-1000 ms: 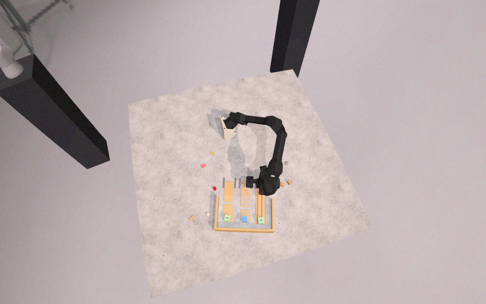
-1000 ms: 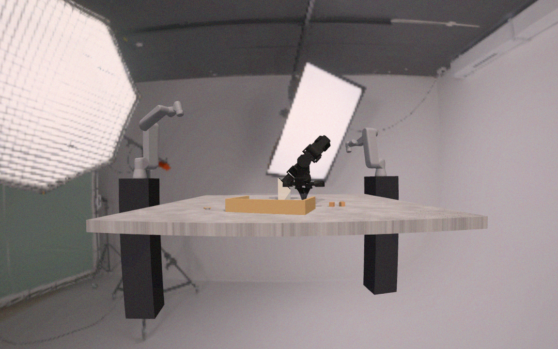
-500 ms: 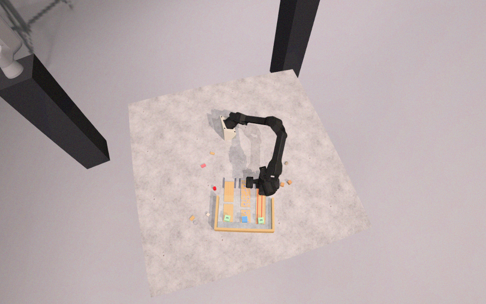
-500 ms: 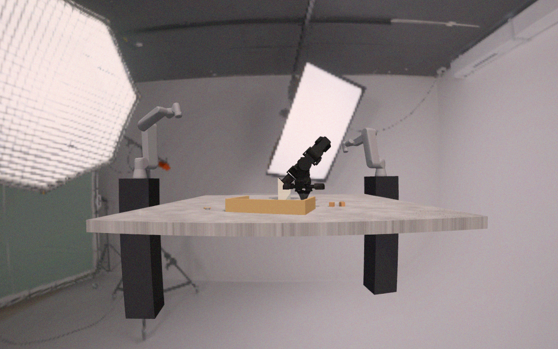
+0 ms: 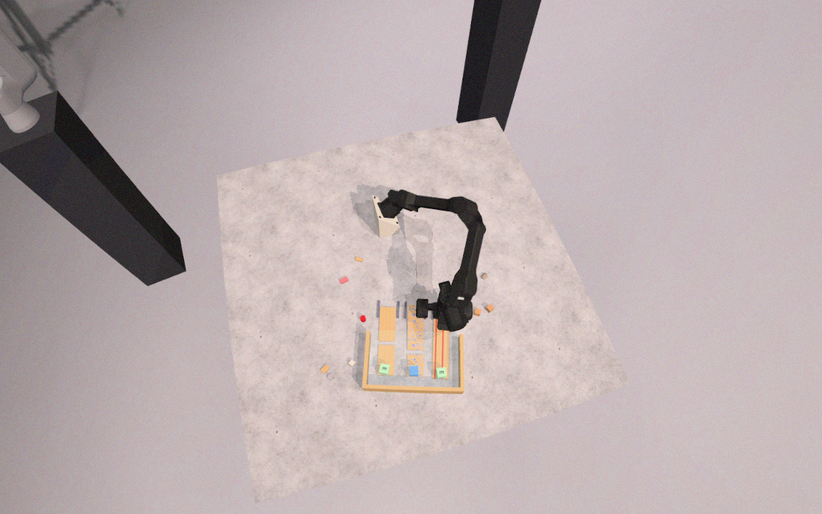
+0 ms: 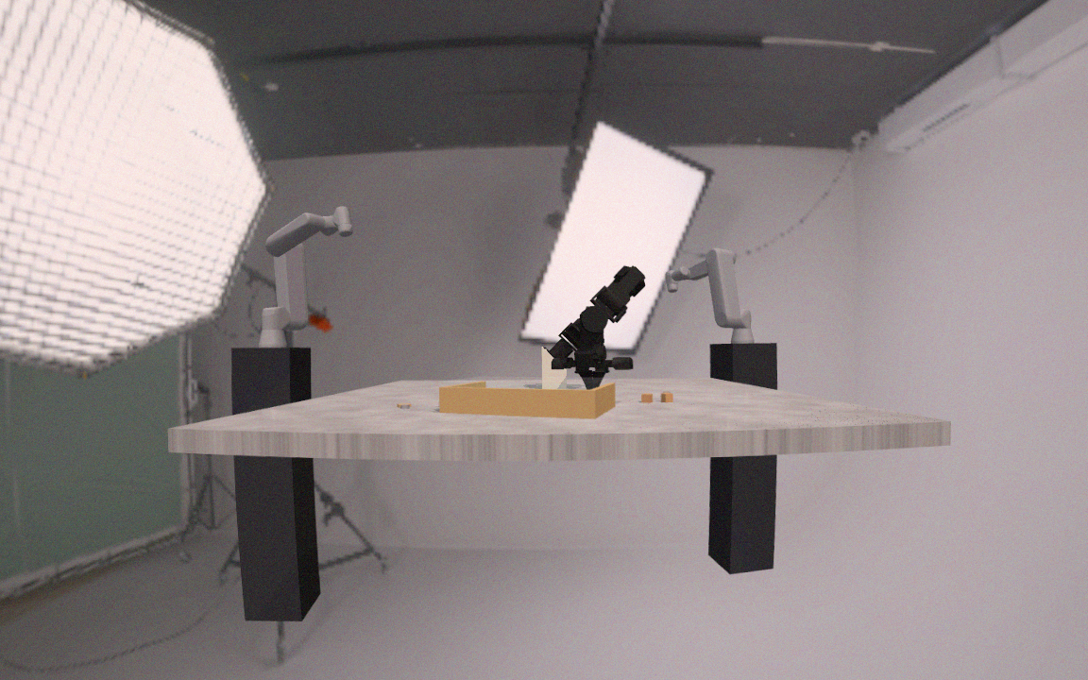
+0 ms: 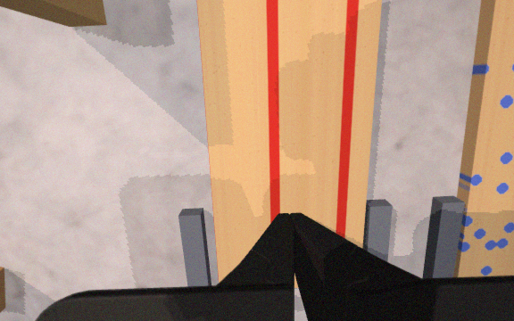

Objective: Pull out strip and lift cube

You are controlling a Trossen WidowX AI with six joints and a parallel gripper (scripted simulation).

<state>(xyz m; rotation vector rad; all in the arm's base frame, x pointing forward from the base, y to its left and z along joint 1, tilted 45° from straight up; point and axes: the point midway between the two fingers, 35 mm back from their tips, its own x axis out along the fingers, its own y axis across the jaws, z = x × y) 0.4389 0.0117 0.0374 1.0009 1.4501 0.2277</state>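
The red-striped strip [image 5: 439, 351] [image 7: 310, 111] looks to be in one piece and carries a green labelled cube [image 5: 441, 373] at its far end. The dotted strip [image 5: 415, 338] [image 7: 498, 129] has a gap across it and carries a blue cube [image 5: 413, 370]. The plain strip [image 5: 387, 325] has a gap too and carries another green labelled cube [image 5: 384, 368]. My gripper [image 7: 288, 225] [image 6: 592, 388] is shut and empty, pointing down at the near end of the red-striped strip. Whether its tips touch the strip I cannot tell.
A wooden three-sided frame [image 5: 414, 388] [image 6: 522, 401] surrounds the cubes' end. Grey guide posts [image 7: 193, 245] [image 7: 378, 227] flank the striped strip. Orange blocks [image 5: 489, 308] [image 6: 666, 397] lie to the right. A red piece [image 5: 362, 318] lies left of the strips.
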